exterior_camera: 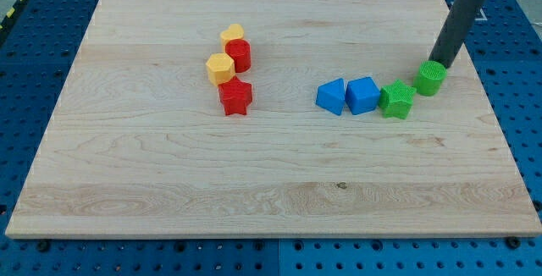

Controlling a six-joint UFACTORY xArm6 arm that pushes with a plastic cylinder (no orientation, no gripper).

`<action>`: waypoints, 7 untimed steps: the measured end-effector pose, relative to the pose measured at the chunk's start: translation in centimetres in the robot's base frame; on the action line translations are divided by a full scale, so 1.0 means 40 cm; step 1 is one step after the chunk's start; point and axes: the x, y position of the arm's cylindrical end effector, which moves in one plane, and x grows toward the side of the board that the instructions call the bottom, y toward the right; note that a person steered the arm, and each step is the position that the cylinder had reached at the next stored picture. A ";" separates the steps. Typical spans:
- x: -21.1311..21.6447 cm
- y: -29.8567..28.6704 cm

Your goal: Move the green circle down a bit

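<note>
Camera view, wooden board [271, 183] on a blue pegboard table [34, 47].

- Rod: dark, slanting down from the view's top right. My tip [439, 62] sits at the upper edge of the green circle, touching or just beside it; contact cannot be told. No claw on this arm, so no grasp state to report.
- Green circle [430, 78]: round, upright, near the board's right edge, in its upper half.
- Green star [396, 100]: just below-left of the circle, close to or touching it.
- Blue cube [363, 95]: touching the star's left side.
- Blue triangle [332, 96]: against the cube's left.
- Left cluster, well apart from the above: yellow heart [232, 33] on top, red cylinder [239, 55] under it, yellow hexagon [220, 69] at lower left, red star [235, 96] lowest.
</note>
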 end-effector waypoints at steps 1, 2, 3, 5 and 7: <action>0.001 -0.007; -0.033 -0.007; -0.053 -0.014; -0.031 -0.048; 0.001 -0.049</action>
